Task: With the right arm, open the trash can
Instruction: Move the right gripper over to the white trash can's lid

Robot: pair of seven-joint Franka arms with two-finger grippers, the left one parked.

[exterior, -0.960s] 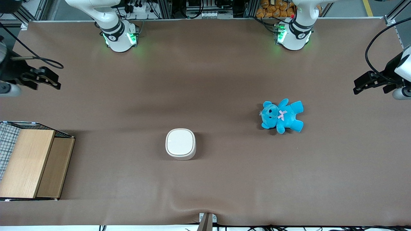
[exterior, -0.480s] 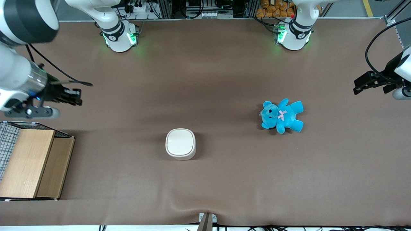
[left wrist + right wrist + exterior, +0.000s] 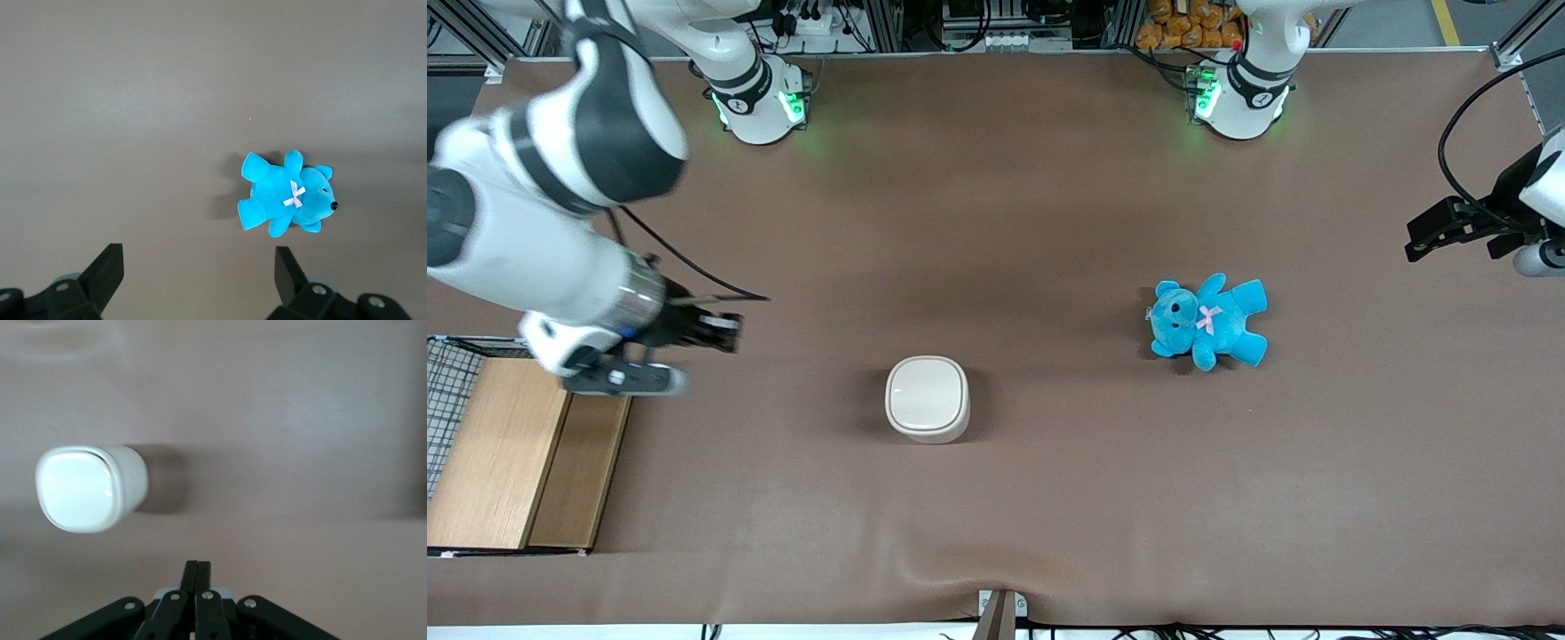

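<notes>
1. The right arm's black two-finger gripper (image 3: 725,332) (image 3: 197,570) hangs above the brown table (image 3: 1014,498), fingers pressed together, holding nothing.
2. One small cream-white trash can (image 3: 927,399) (image 3: 90,488) with rounded-square top stands well apart from the gripper, toward the parked arm, lid flat and down.
3. One wooden box with wire mesh (image 3: 507,449) lies near the gripper; one blue plush teddy (image 3: 1208,321) (image 3: 285,194) lies farthest from it.

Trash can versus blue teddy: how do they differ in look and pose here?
The trash can is cream-white, hard and rounded-square; the blue teddy is soft plush with a pink bow. The trash can stands upright, lid shut flat; the teddy lies on its back, limbs spread. The trash can sits nearer the right arm's tool, whose fingers are shut and touch nothing. Both rest on the brown table and look similar in size.
</notes>
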